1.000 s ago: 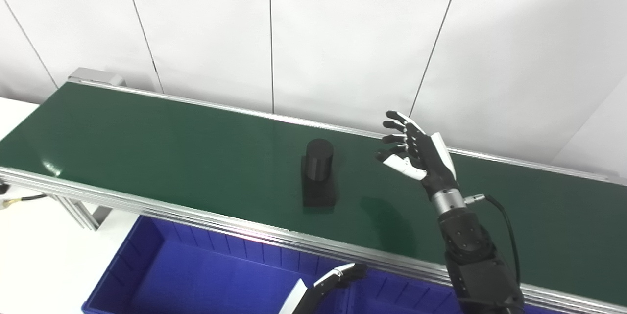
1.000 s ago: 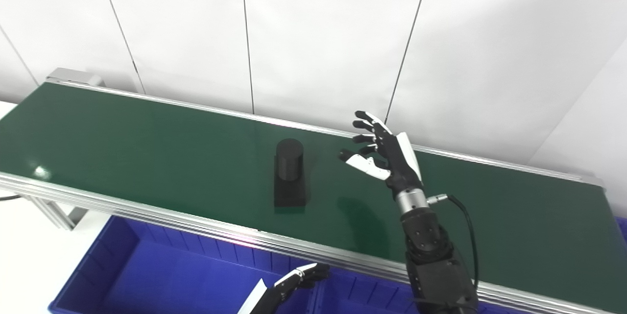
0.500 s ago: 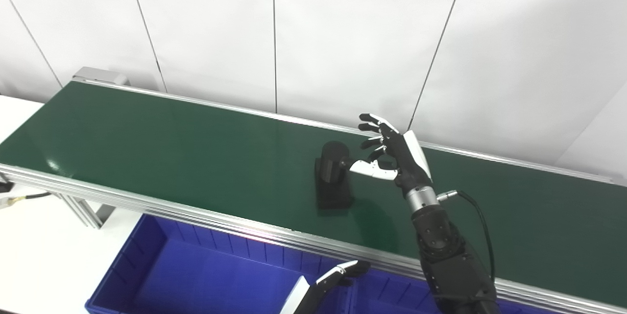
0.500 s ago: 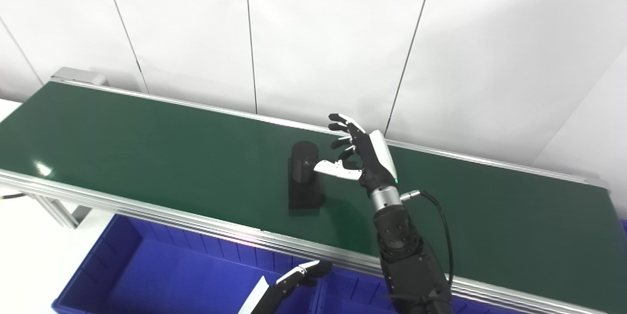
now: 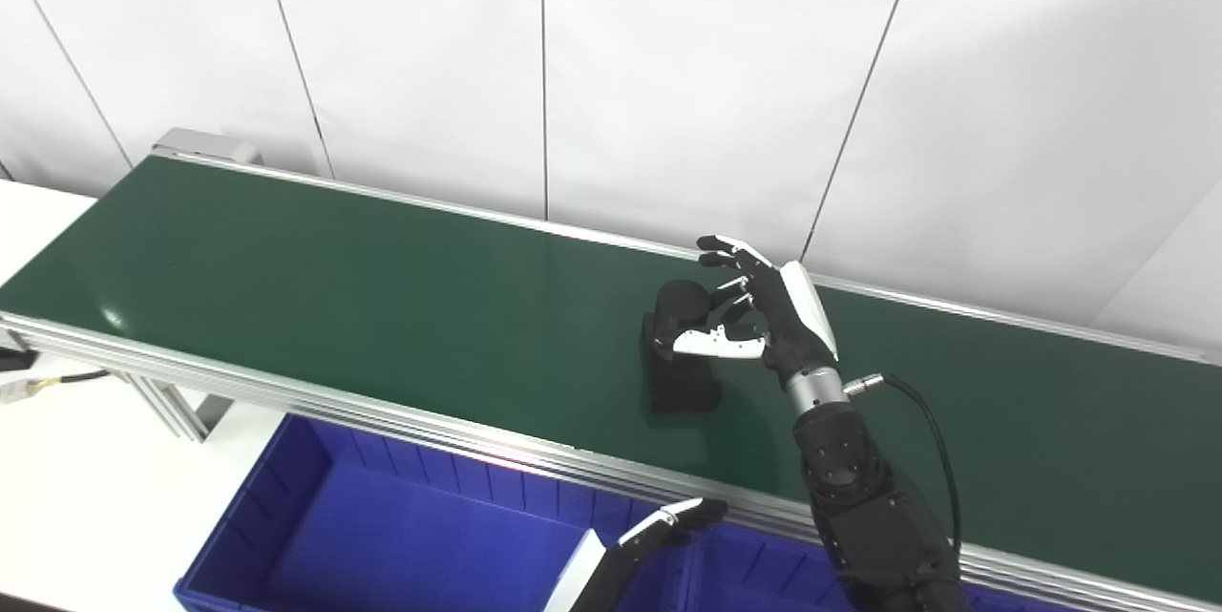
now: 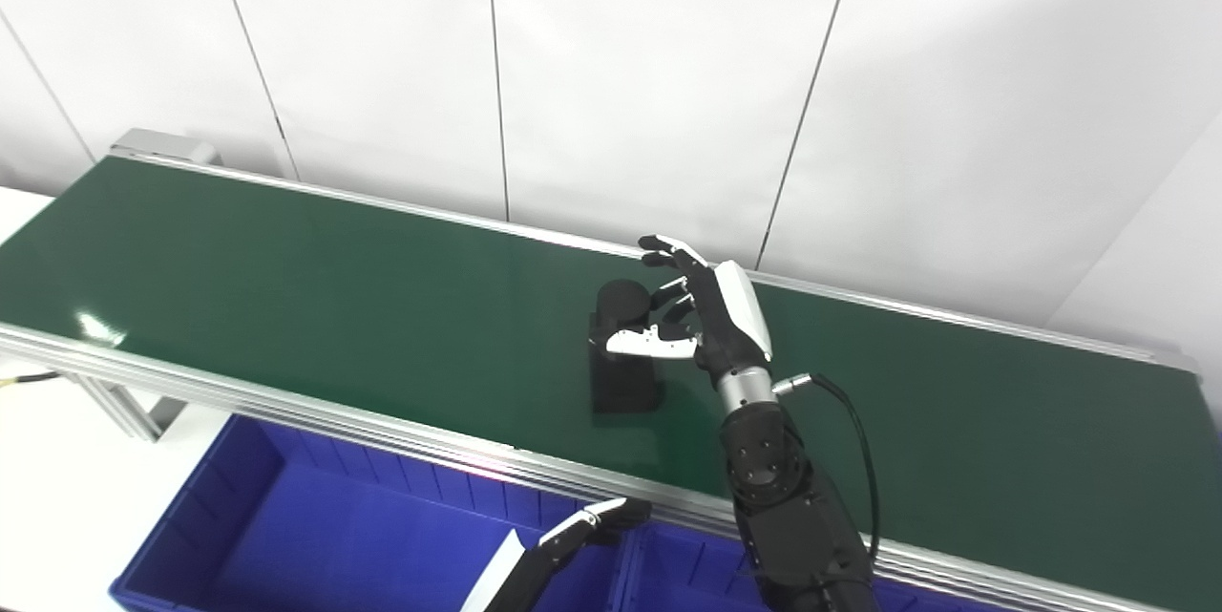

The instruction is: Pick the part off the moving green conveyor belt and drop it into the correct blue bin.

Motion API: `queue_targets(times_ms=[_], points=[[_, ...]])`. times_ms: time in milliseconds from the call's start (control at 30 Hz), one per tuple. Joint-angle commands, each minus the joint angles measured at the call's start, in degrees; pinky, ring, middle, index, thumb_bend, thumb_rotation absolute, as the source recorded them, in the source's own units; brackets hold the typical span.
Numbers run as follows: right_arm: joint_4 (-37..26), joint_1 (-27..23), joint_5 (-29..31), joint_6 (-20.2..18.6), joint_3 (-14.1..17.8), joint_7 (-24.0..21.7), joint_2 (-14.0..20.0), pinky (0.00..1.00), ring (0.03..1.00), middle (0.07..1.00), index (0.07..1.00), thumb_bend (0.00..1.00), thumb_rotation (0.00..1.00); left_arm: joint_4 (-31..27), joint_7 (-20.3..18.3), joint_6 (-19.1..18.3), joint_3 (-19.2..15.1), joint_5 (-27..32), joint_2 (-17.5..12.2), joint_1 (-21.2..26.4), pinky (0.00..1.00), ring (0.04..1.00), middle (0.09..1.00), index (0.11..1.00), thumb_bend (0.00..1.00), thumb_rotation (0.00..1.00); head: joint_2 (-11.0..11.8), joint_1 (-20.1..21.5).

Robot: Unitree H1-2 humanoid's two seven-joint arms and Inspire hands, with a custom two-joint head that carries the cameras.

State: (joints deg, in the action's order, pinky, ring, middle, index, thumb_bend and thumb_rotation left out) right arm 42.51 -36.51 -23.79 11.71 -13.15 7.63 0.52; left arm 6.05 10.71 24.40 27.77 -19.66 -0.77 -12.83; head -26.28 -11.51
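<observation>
Right hand (image 5: 764,321), thumb and fingers half-curled around the black cylindrical part (image 5: 680,345) on the green conveyor belt (image 5: 382,297), approaching from 3 o'clock for grasping; full closure cannot be told

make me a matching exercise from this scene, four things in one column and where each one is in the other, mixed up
Things:
1. black part
2. right hand
3. left hand
4. blue bin

Places or states:
A. below the near rail of the belt, standing open
B. low at the picture's bottom edge, over the bins, holding nothing
C. standing upright on the green conveyor belt
D. over the belt, fingers curled round the cylinder's top

Pairs: 1-C, 2-D, 3-B, 4-A
</observation>
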Motion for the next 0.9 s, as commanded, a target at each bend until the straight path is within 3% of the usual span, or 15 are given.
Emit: queue_targets(times_ms=[0, 133, 300, 333, 433, 500, 600, 867], points=[[-0.05, -2.77, -0.6, 0.05, -0.34, 1.57, -0.63, 0.42, 0.546, 0.787, 0.788, 0.93, 0.35, -2.97, -0.27, 1.86, 1.93, -0.52, 4.46, -1.93, 0.8, 0.824, 0.83, 0.82, 0.93, 0.76, -0.13, 0.15], [-0.34, -2.29, -1.01, -1.65, -0.3, 2.45, -0.99, 0.37, 0.489, 0.728, 0.735, 0.85, 0.24, -3.95, -0.94, 1.51, 1.7, -0.25, 4.39, -2.48, 0.8, 0.822, 0.828, 0.822, 0.94, 0.76, -0.33, 0.36], [0.02, -2.12, -2.23, -3.05, -0.77, 4.07, -1.16, 0.37, 0.468, 0.67, 0.664, 0.78, 0.11, -4.87, -1.44, 1.28, 1.65, -0.17, 4.27, -3.13, 0.8, 0.823, 0.825, 0.818, 0.93, 0.76, -0.75, 0.63], [0.08, -2.14, -2.19, -3.26, -0.73, 4.17, -1.22, 0.35, 0.434, 0.564, 0.637, 0.65, 0.05, -5.04, -1.56, 1.38, 1.61, -0.15, 4.24, -3.22, 0.79, 0.822, 0.825, 0.818, 0.93, 0.75, -0.78, 0.67], [0.14, -2.29, -2.62, -4.14, -1.07, 4.27, -1.12, 0.31, 0.374, 0.47, 0.543, 0.54, 0.0, -5.35, -2.29, 1.28, 1.41, 0.4, 4.22, -3.35, 0.8, 0.821, 0.824, 0.823, 0.93, 0.75, -0.94, 1.0], [0.14, -2.3, -3.26, -3.93, -1.51, 4.65, -0.92, 0.29, 0.352, 0.463, 0.509, 0.53, 0.0, -5.66, -2.61, 0.93, 1.37, 0.54, 4.21, -3.43, 0.81, 0.827, 0.827, 0.825, 0.93, 0.75, -1.0, 1.05], [0.34, -2.31, -3.87, -4.17, -1.87, 5.13, -0.73, 0.3, 0.382, 0.511, 0.524, 0.51, 0.0, -6.06, -3.04, 0.62, 1.28, 0.78, 4.3, -3.57, 0.83, 0.833, 0.825, 0.825, 0.92, 0.75, -1.08, 1.06], [0.19, -2.1, -4.3, -3.77, -2.21, 5.55, -0.49, 0.3, 0.381, 0.506, 0.534, 0.51, 0.0, -6.17, -3.61, 0.9, 0.78, 1.1, 4.37, -3.68, 0.84, 0.834, 0.815, 0.822, 0.92, 0.75, -1.05, 1.69]])
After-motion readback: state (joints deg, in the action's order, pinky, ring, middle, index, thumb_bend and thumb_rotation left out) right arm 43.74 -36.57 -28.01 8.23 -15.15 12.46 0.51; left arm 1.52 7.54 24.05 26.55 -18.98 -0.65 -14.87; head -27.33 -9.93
